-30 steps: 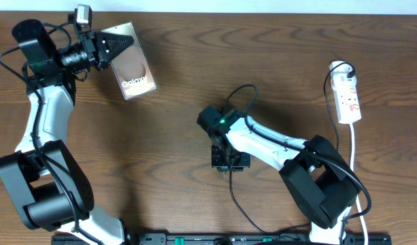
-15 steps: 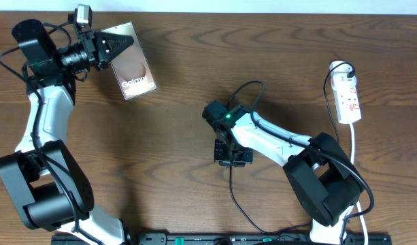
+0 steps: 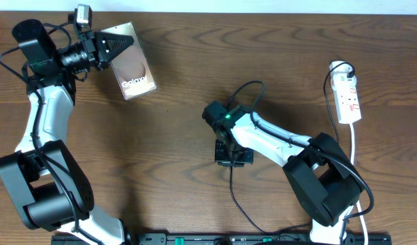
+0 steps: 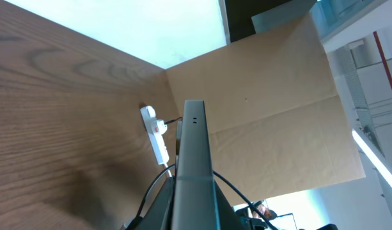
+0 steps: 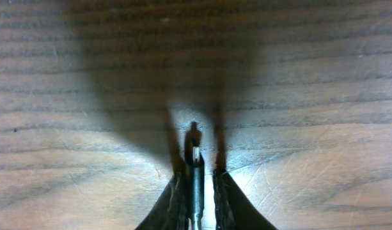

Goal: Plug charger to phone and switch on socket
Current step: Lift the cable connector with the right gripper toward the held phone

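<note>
My left gripper (image 3: 114,45) is shut on the phone (image 3: 133,68) at the far left and holds it tilted above the table, its screen showing "Galaxy" text. In the left wrist view the phone's thin edge (image 4: 194,153) runs up between my fingers (image 4: 156,214). My right gripper (image 3: 232,159) points down at mid-table, closing on the charger plug (image 5: 195,169), whose metal tip points at the wood. The charger's thin black cable (image 3: 232,194) trails toward the front edge. The white socket strip (image 3: 348,95) lies at the far right, apart from both grippers; it also shows in the left wrist view (image 4: 156,134).
The strip's white cord (image 3: 355,156) runs down the right side toward the front. A black rail (image 3: 215,239) lies along the table's front edge. A cardboard wall (image 4: 266,83) stands beyond the table's right end.
My right gripper has shifted slightly away from the front with the plug. The left arm and the phone have not moved.
</note>
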`<control>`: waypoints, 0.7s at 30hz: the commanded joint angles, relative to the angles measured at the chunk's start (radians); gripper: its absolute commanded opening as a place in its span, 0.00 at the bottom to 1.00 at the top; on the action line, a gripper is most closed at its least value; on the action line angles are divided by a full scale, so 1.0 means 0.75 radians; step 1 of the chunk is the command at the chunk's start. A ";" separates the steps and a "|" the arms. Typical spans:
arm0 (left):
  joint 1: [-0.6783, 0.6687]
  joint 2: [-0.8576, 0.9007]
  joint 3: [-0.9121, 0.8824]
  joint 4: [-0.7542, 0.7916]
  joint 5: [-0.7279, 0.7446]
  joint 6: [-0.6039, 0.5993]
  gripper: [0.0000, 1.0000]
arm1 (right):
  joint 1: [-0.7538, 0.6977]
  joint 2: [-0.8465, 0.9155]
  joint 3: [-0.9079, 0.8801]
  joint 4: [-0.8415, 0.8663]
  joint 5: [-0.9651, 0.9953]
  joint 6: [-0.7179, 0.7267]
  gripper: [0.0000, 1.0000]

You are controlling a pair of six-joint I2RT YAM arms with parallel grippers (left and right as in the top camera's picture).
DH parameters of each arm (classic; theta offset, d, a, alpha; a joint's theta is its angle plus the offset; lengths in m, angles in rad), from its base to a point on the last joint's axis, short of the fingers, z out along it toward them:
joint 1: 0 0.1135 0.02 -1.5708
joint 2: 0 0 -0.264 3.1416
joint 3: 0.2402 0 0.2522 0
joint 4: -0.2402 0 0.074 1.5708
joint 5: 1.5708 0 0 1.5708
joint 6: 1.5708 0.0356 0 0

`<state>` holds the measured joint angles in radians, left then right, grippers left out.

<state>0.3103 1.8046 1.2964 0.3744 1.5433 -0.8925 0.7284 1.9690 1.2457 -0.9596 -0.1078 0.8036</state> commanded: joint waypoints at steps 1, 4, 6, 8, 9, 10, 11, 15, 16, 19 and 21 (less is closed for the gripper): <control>0.005 -0.010 0.016 0.012 0.038 0.007 0.07 | 0.015 0.017 -0.020 0.001 0.001 0.005 0.11; 0.005 -0.010 0.016 0.012 0.038 0.007 0.08 | 0.023 0.017 -0.026 -0.002 -0.005 0.005 0.09; 0.005 -0.010 0.016 0.012 0.038 0.007 0.07 | 0.026 0.017 -0.028 -0.001 -0.005 0.005 0.06; 0.005 -0.010 0.016 0.012 0.038 0.007 0.07 | 0.026 0.017 -0.028 -0.002 -0.005 0.005 0.02; 0.005 -0.010 0.016 0.012 0.038 0.007 0.08 | 0.026 0.017 -0.028 -0.002 -0.005 0.006 0.01; 0.005 -0.010 0.016 0.012 0.038 0.007 0.07 | 0.026 0.017 -0.030 -0.002 -0.007 0.006 0.01; 0.005 -0.010 0.016 0.012 0.038 0.007 0.07 | 0.026 0.017 -0.031 -0.002 -0.010 0.006 0.01; 0.005 -0.010 0.016 0.012 0.038 0.007 0.08 | 0.026 0.017 -0.033 0.003 -0.010 0.005 0.01; 0.005 -0.010 0.016 0.012 0.038 0.007 0.07 | 0.026 0.017 -0.033 0.006 -0.010 0.005 0.01; 0.005 -0.010 0.016 0.013 0.037 0.008 0.07 | 0.014 0.017 -0.033 0.093 -0.131 -0.096 0.01; 0.005 -0.010 0.016 0.012 0.038 0.008 0.07 | -0.004 0.017 -0.033 0.222 -0.346 -0.253 0.01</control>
<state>0.3103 1.8046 1.2964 0.3744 1.5436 -0.8925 0.7357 1.9629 1.2400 -0.8909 -0.1658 0.7673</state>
